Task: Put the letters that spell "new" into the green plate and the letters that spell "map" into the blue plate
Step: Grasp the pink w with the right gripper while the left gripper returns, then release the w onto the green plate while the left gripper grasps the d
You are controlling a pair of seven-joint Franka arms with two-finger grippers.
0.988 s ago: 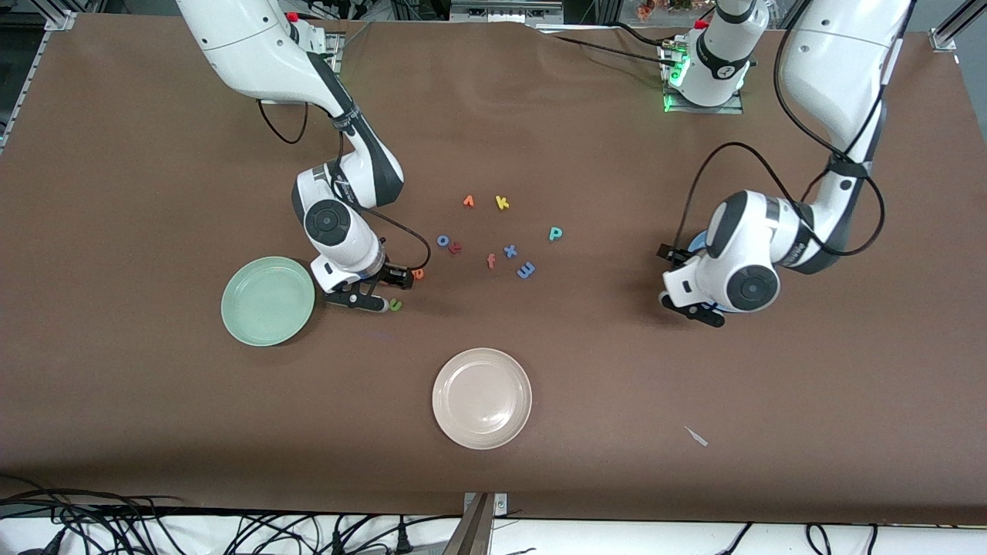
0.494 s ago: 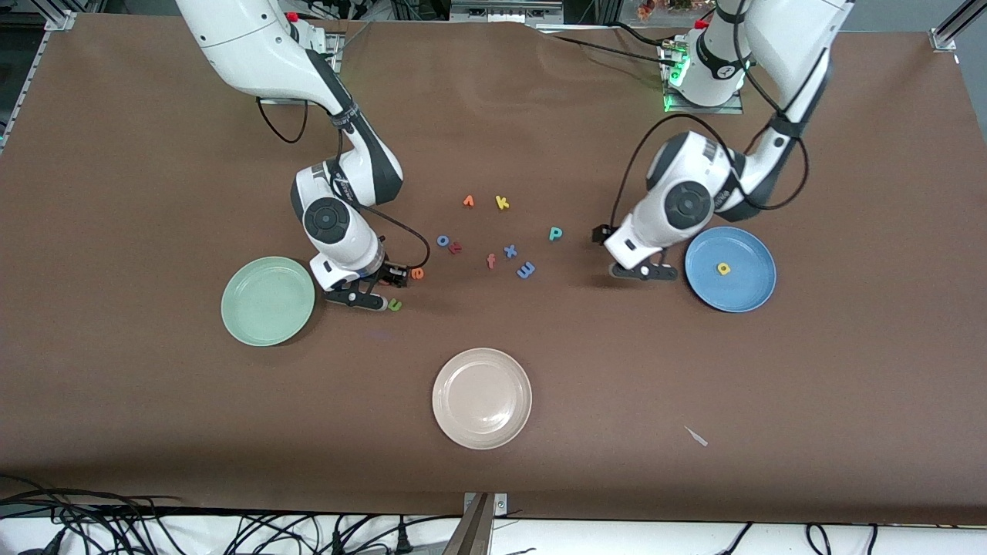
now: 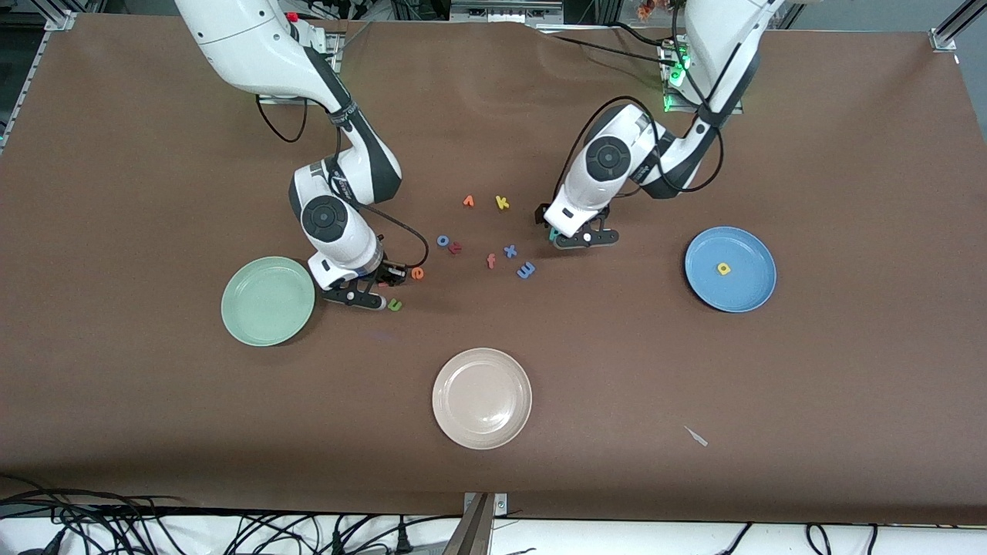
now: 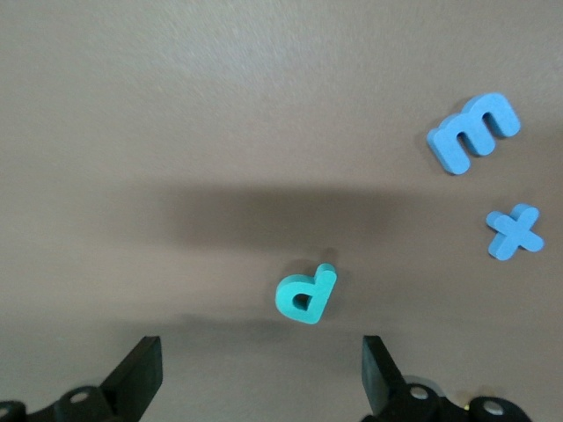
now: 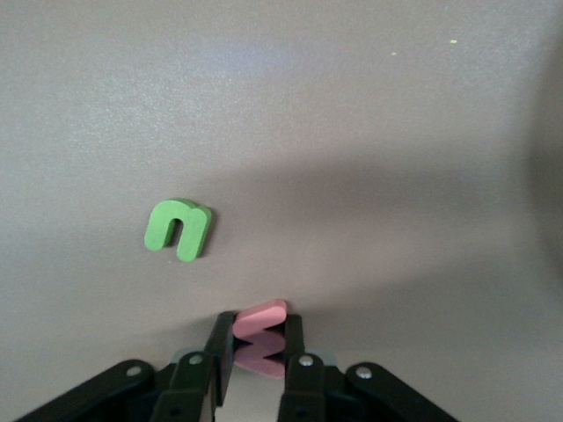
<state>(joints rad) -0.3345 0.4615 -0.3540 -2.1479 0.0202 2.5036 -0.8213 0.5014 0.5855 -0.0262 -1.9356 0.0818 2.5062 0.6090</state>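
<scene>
Pink "w" [image 5: 261, 338] is pinched on the desk [image 3: 154, 154] by the right gripper [image 5: 261, 352] beside the green plate [image 3: 267, 301], ready for lifting, while the left gripper [image 4: 259, 378] is held wide over the teal "p" [image 4: 307, 295].

The green plate [image 3: 267, 301] sits empty toward the right arm's end of the table. Between it and the middle lie the green n [image 3: 395, 305] and orange e [image 3: 417, 273]; the pink w [image 5: 262, 339] is pinched lying flat. The blue plate [image 3: 730, 269] holds the yellow a [image 3: 723, 268]. Blue m [image 3: 526, 270] and teal p [image 4: 307, 294] lie flat mid-table.
</scene>
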